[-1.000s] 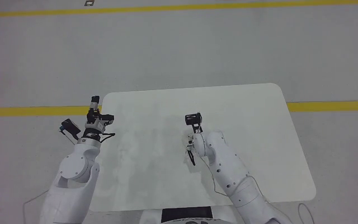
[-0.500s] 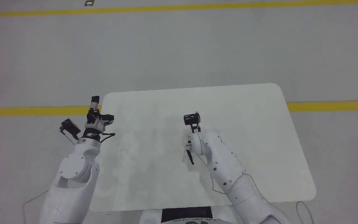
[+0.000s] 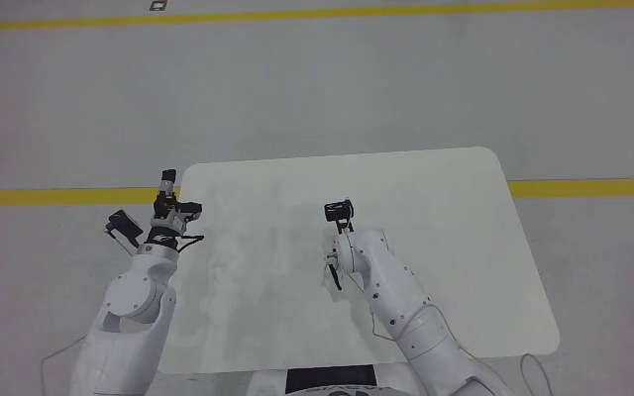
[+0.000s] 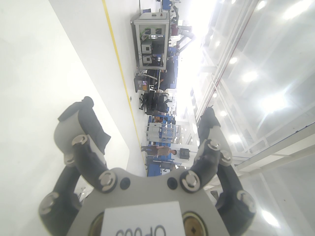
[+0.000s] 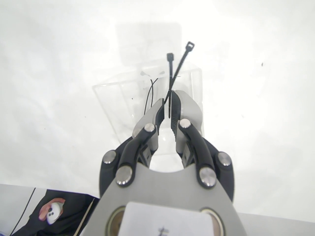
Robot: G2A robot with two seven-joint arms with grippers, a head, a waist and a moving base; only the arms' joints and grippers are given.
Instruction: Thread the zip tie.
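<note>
Lengthwise along the right tool (image 5: 168,98), two zip ties (image 5: 181,62), heads outward.

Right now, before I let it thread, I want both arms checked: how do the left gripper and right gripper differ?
The left gripper is wide open and empty; the right gripper is nearly shut, still closing on two black zip ties. The left gripper sits by the table edge; the right gripper is over a clear box. Both have black fingers on grey plates.
</note>
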